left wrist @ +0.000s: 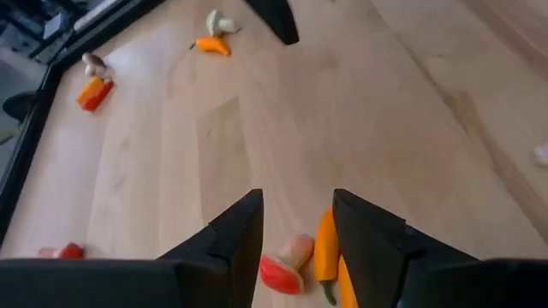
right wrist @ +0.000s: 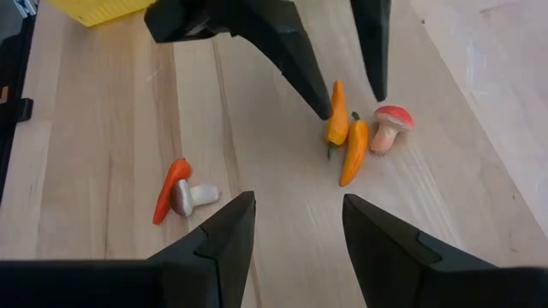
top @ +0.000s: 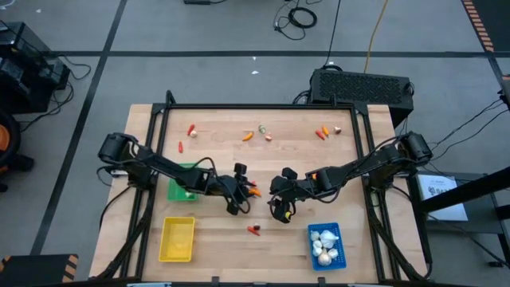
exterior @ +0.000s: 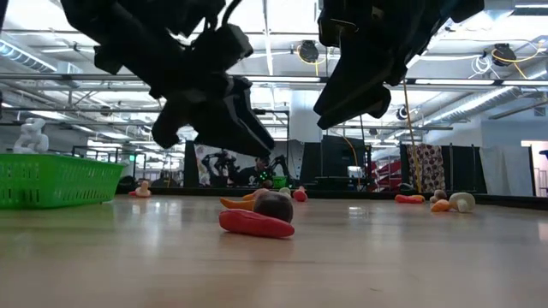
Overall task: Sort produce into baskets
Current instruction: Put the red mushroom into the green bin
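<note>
My left gripper (top: pixel 241 188) is open near the table's middle. In the left wrist view its fingers (left wrist: pixel 243 229) stand on either side of a red-capped mushroom (left wrist: pixel 287 261) and two orange peppers (left wrist: pixel 325 246). The right wrist view shows the same pieces (right wrist: pixel 353 147) lying on the table under it. My right gripper (top: pixel 277 206) (right wrist: pixel 300 224) is open and empty just to the right, above bare wood. A red carrot-like piece with a small mushroom (top: pixel 254 229) (exterior: pixel 257 221) (right wrist: pixel 175 195) lies nearer the front. The green (top: pixel 180 190), yellow (top: pixel 177 239) and blue (top: pixel 325 244) baskets stand on the table. The blue one holds white bulbs.
More produce lies along the far side: red pieces at far left (top: pixel 191 130), an orange and pale group at the far middle (top: pixel 256 134), and red, orange and a mushroom at far right (top: pixel 327 132). A black frame borders the table. Bare wood lies between the yellow and blue baskets.
</note>
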Controlling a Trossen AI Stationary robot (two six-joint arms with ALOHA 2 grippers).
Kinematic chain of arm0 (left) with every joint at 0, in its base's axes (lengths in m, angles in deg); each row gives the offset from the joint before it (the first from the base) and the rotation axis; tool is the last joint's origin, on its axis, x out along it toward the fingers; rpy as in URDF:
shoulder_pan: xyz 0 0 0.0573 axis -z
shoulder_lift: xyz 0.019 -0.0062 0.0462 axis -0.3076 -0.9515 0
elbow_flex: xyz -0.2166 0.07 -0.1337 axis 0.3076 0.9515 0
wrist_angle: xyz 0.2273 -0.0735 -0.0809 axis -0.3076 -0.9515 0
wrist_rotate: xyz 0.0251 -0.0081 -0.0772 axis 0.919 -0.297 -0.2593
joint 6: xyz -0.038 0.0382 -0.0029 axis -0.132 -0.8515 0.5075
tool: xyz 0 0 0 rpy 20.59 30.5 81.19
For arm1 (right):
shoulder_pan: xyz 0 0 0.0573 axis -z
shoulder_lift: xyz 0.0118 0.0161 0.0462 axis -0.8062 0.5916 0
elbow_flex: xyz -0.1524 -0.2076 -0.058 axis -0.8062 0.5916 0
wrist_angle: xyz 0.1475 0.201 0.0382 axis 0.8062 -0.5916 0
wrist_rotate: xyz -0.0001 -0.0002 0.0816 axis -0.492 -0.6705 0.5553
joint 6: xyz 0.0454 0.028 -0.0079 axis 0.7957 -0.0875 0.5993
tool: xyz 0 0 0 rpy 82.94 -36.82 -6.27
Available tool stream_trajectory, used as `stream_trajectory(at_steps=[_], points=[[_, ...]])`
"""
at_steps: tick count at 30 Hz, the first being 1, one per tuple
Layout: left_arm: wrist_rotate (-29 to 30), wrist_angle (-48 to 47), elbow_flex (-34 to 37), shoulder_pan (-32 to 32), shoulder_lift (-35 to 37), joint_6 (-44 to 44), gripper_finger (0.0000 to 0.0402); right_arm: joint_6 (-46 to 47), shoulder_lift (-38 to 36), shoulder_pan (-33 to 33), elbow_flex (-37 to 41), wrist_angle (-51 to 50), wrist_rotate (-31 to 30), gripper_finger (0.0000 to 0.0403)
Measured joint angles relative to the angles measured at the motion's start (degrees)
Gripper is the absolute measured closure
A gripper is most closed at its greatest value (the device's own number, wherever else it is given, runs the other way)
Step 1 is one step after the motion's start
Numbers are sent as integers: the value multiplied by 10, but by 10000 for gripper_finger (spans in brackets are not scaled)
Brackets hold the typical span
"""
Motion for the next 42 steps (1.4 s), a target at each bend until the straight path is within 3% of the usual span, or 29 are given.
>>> stream_trajectory(at_steps=[4,10,14,22,28,32,37,42], points=[[-2,1,0,-12,0,27,236,0,0,0,0,0,0,234],[-18,1,0,-47,0,67,166,0,0,0,0,0,0,234],[22,8,-15,-85,0,119,133,-4,0,3,0,1,0,234],[-7,16,-32,-190,0,170,127,-1,0,33,0,1,-31,234],[-36,94,-38,-246,-38,185,127,4,-27,58,0,-27,-74,234],[-45,103,-89,-256,-104,197,127,4,-68,59,0,-71,-153,234],[24,67,-179,-255,-190,288,127,1,-108,54,-1,-106,-243,234],[42,-28,-278,-268,-262,331,127,-15,-114,53,-1,-113,-254,234]])
